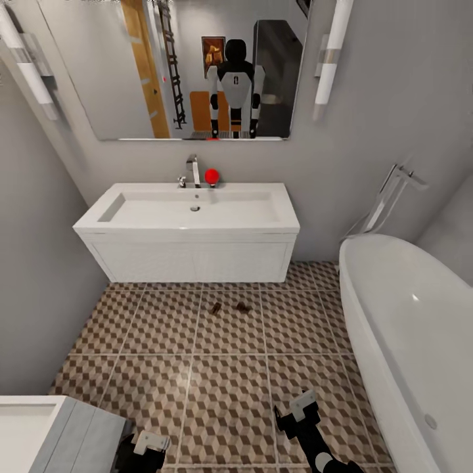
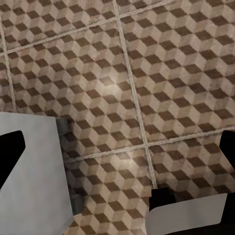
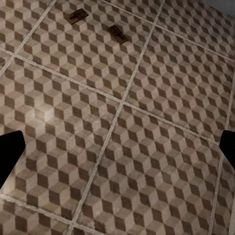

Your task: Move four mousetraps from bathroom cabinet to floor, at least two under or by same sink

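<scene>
Two mousetraps lie close together on the bathroom floor [image 1: 217, 368] just in front of the sink's white vanity: one mousetrap [image 1: 215, 307] [image 3: 76, 16] and the other mousetrap [image 1: 242, 307] [image 3: 117, 34]. The sink [image 1: 194, 210] has a chrome faucet [image 1: 192, 169]. My right gripper [image 1: 297, 410] [image 3: 117, 156] hovers open and empty over the tiles, well short of the traps. At the bottom of the head view my left gripper [image 1: 150, 443] [image 2: 117, 152] is open with nothing in it. In the mirror [image 1: 197, 66], an orange-brown cabinet [image 1: 200, 108] shows behind my reflection.
A white bathtub [image 1: 420, 328] fills the right side, with a floor-standing tap [image 1: 387, 197] behind it. A white-topped cabinet [image 1: 39, 427] [image 2: 29, 171] sits at the lower left beside my left gripper. A red ball [image 1: 211, 176] rests on the sink's back edge. Grey walls close off the left.
</scene>
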You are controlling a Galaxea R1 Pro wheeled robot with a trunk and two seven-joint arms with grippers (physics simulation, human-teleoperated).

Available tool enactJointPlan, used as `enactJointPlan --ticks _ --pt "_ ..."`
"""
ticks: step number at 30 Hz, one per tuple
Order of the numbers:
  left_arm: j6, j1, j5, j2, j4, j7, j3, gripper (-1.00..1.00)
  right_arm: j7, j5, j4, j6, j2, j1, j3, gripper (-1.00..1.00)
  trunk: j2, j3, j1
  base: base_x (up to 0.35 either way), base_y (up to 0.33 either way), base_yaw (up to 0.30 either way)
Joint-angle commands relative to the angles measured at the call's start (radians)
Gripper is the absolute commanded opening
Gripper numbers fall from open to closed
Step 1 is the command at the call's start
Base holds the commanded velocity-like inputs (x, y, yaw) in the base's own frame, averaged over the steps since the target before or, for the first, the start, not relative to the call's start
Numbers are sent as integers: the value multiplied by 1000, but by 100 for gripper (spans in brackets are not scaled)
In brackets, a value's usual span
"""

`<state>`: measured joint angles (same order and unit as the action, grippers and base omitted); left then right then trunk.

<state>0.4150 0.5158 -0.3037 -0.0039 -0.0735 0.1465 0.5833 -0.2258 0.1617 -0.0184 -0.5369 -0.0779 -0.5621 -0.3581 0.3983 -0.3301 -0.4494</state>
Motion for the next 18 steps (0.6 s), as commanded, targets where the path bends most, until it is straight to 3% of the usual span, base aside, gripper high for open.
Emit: enactJointPlan --ticks 1,18 --pt "5 1 -6 -1 -3 1 8 100 -10 10 2 0 0 -1 -2 100 2 0 -1 0 0 0" --pt "5 1 -6 -1 -3 1 8 100 -10 10 2 -1 0 -1 -2 100 2 28 -1 0 0 0"
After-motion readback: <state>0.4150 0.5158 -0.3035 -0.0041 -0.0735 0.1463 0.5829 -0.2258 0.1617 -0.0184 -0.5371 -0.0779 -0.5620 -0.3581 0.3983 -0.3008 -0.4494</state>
